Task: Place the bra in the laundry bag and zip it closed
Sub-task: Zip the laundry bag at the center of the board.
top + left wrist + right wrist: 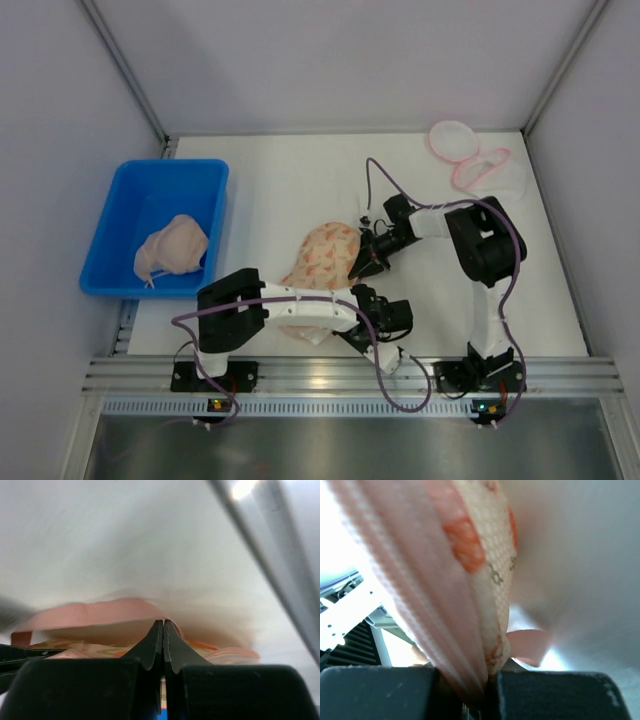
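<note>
The right tool (482, 687) is clamped shut on the orange-patterned white mesh laundry bag (322, 255). In the right wrist view a strip of pink edging (435, 605) and a fold of the mesh run down between its black fingers.

Seen from above, that tool grips the bag at its right-hand edge, near the middle of the white desk (280, 190). The bag lies in a rounded heap that stretches down and left towards the other arm.

The left tool (163, 630) is shut as well — its two black fingertips meet in a thin line right against a pink trim band (90, 614) on the bag. Whether any fabric or a zip pull is pinched between them cannot be told. In the overhead view this tool sits at the bag's near end, just in front of the aluminium rail (350, 375) that carries both arm bases.

The crumpled peach-coloured bra (172, 248) lies inside the blue rectangular plastic bin (165, 166) at the left side of the desk — well apart from the bag and from both tools. It rests towards the bin's near end. Whether the bag holds anything cannot be made out.

Two round white mesh pouches with pink rims (478, 160) lie side by side at the far right corner of the desk.
</note>
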Robot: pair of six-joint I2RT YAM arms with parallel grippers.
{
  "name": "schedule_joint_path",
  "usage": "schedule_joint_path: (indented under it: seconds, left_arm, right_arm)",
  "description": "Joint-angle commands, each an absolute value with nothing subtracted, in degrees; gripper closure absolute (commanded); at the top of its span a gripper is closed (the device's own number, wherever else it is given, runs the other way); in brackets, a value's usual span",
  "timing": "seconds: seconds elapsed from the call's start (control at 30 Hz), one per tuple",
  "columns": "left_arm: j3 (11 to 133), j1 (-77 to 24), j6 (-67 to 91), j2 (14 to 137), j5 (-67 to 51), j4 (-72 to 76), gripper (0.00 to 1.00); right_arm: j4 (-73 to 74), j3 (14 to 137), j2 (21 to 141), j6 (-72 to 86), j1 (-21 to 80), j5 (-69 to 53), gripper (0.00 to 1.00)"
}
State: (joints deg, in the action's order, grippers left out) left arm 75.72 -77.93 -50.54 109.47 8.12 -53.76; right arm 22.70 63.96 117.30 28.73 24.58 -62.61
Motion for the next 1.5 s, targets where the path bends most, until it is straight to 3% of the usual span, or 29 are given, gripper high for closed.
schedule_joint_path:
  seconds: [0.0,0.33,0.4,0.43,0.53,0.67,0.87,1.1,1.17,1.3,1.33,1.47]
  left_arm:
    - [74.62,-81.29,-45.89,105.38,1.50,-58.71,1.00]
    - [71.55,-83.76,-42.45,102.39,-1.76,-58.98,1.00]
    - [71.01,-82.89,-42.98,102.92,-1.58,-58.80,1.00]
    - [71.19,-82.27,-43.15,102.92,-1.41,-58.71,1.00]
    - [71.89,-79.73,-45.25,102.48,1.91,-56.88,1.00]
    - [73.82,-77.44,-48.41,103.00,5.44,-54.76,1.00]
    - [76.73,-72.78,-53.08,104.06,7.03,-52.48,1.00]
    - [76.91,-71.37,-55.72,103.71,6.24,-50.89,1.00]
    - [76.82,-71.37,-55.99,103.62,5.98,-50.89,1.00]
    - [76.55,-71.28,-55.55,103.10,4.84,-50.28,1.00]
    - [76.55,-71.28,-55.46,102.66,4.22,-50.19,1.00]
    - [76.29,-71.28,-52.48,100.03,3.87,-48.78,0.95]
  right_arm:
    - [22.41,67.49,118.74,26.98,23.74,-60.47,1.00]
    - [23.55,70.39,119.88,25.06,22.24,-60.03,0.99]
    - [27.31,71.80,119.71,23.39,22.24,-60.64,0.77]
    - [29.16,73.11,119.45,20.94,22.15,-60.64,0.57]
    - [36.46,74.09,117.08,16.02,21.19,-60.56,0.33]
    - [42.44,72.08,112.60,12.31,19.78,-60.99,0.27]
    - [34.29,63.64,109.69,17.92,21.53,-68.72,0.31]
    - [26.83,68.64,116.27,23.88,29.43,-69.87,0.30]
    - [23.05,68.55,117.24,25.92,30.84,-70.31,0.41]
    - [20.31,68.20,118.21,28.65,32.25,-69.79,0.76]
    - [19.26,68.12,118.30,29.26,32.26,-69.70,0.96]
    - [16.27,67.59,117.60,32.60,32.17,-69.26,1.00]
